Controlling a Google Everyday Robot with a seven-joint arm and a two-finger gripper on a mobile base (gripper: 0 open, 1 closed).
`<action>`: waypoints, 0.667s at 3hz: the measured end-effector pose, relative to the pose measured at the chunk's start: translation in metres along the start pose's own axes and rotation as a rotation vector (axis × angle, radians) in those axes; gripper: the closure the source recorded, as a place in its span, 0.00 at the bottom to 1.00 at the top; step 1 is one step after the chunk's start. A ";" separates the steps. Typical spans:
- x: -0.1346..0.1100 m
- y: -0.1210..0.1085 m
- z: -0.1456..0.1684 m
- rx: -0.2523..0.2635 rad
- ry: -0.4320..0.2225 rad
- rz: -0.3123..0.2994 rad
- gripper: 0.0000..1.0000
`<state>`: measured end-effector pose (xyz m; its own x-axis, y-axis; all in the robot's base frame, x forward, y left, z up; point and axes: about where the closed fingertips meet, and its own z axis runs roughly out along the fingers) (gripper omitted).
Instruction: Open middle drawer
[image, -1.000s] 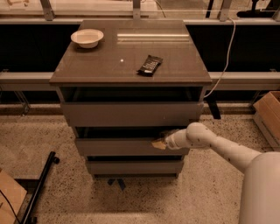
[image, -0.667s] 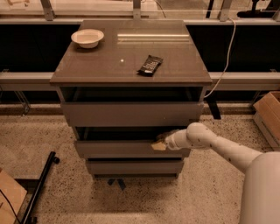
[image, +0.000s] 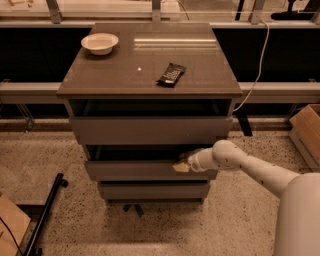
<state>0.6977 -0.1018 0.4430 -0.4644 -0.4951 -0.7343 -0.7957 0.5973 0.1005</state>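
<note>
1. Middle drawer (image: 130, 170): second of three plain fronts below the counter (image: 120, 80), under its front edge. Looks drawn out a little, with a dark gap along its top edge.
2. Tool (image: 181, 166): pale tan tip set at the top edge of that front, right of its middle and below the counter's front edge. Lies against or just at the upper lip of the panel. Cannot tell how far open, nor whether anything is gripped.
3. Arm (image: 250, 172): white and rounded, reaching in from the lower right and slanting up and left to the tool, past the right end of the drawer front.
4. Top drawer (image: 150, 131): wide front just under the counter's front edge, with a dark opening above it.
5. Lowest drawer (image: 152, 190): narrowest-looking front, just below the task's drawer and close to the speckled floor (image: 100, 230).
6. Bowl (image: 100, 43): pale and round, upright near the counter's back left corner.
7. Dark flat object (image: 171, 74): lying tilted, right of the counter's middle, well apart from the bowl.
8. Cable (image: 258, 70): light, hanging beyond the counter's right edge.
9. Cardboard box (image: 306, 132): on the floor, farther out past that same right edge.
</note>
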 end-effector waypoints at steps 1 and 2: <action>0.000 0.000 0.000 0.000 0.000 0.000 0.58; 0.000 0.000 0.000 0.000 0.000 0.000 0.35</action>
<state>0.6976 -0.1017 0.4429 -0.4645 -0.4954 -0.7340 -0.7958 0.5971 0.1006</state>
